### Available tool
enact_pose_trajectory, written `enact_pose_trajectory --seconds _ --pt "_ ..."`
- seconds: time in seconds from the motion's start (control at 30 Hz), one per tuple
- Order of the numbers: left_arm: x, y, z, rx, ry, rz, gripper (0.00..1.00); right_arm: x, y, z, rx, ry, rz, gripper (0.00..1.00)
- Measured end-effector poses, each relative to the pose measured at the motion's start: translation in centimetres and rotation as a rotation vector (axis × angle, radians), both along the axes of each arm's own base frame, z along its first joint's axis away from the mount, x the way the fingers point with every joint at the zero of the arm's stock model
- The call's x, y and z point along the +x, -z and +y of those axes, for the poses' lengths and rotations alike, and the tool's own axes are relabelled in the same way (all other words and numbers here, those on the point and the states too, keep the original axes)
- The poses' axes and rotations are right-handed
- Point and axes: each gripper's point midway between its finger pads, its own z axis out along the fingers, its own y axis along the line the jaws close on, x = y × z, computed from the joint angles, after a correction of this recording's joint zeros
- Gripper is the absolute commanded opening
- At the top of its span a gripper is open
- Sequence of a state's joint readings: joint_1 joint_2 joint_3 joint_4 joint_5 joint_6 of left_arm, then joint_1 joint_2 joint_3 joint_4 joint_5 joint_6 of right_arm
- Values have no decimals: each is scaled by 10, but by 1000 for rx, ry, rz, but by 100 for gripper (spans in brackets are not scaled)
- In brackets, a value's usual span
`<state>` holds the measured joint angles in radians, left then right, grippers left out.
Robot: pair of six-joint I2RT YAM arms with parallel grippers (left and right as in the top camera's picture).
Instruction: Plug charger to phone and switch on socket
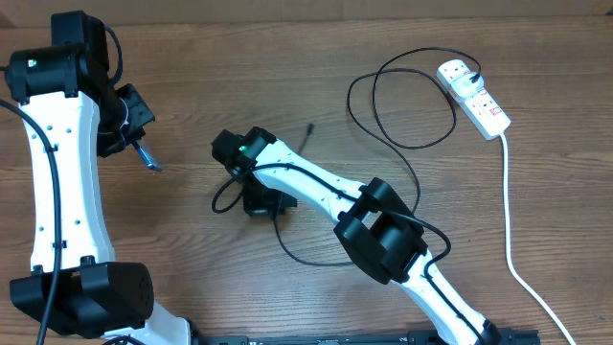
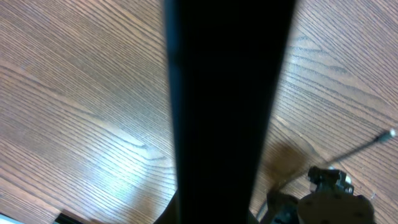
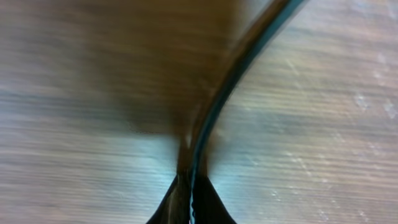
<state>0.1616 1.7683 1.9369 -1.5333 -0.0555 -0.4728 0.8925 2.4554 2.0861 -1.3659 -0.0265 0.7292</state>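
My left gripper (image 1: 136, 144) hangs over the left of the table, shut on the phone (image 1: 147, 156). In the left wrist view the phone (image 2: 227, 93) is a wide black bar down the middle, its screen hidden. The charger (image 1: 412, 144) is a thin black cable looping from its plug in the socket (image 1: 476, 96) across the table to a small tip (image 1: 311, 127). My right gripper (image 1: 261, 203) is low over the table's middle. In the right wrist view its fingers (image 3: 188, 180) are shut on the cable (image 3: 230, 81), which runs up and right.
The socket's thick white cord (image 1: 508, 220) runs down the right side to the front edge. A small loop of the arm's own wire hangs just left of my right gripper. My right arm (image 2: 329, 199) shows at the lower right of the left wrist view.
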Motion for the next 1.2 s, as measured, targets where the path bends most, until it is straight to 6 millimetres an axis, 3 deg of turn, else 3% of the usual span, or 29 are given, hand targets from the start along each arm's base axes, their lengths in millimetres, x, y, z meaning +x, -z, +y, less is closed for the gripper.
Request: enact_pose_trajectory --seconds 0.13,0.37,0.67,0.83,0.93,1.03,1.2 --pt "0 0 0 0 0 0 4 -20 -1 -26 -109 0 87 4" --pt "0 0 0 0 0 0 4 -42 2 -47 -194 -7 158 4" --pt "0 0 0 1 4 0 4 -86 3 -99 -316 -17 263 4" --pt "3 -1 0 3 5 -11 4 -97 -2 -118 -347 -23 262 5" --pt "3 -1 0 1 5 -12 4 -93 -17 -120 -324 -20 223 32" --pt "4 -1 -1 -4 7 -15 4 -81 -42 -120 -259 -2 161 41" --pt "4 -1 -3 -14 12 -17 4 -43 -81 -147 -155 111 75 84"
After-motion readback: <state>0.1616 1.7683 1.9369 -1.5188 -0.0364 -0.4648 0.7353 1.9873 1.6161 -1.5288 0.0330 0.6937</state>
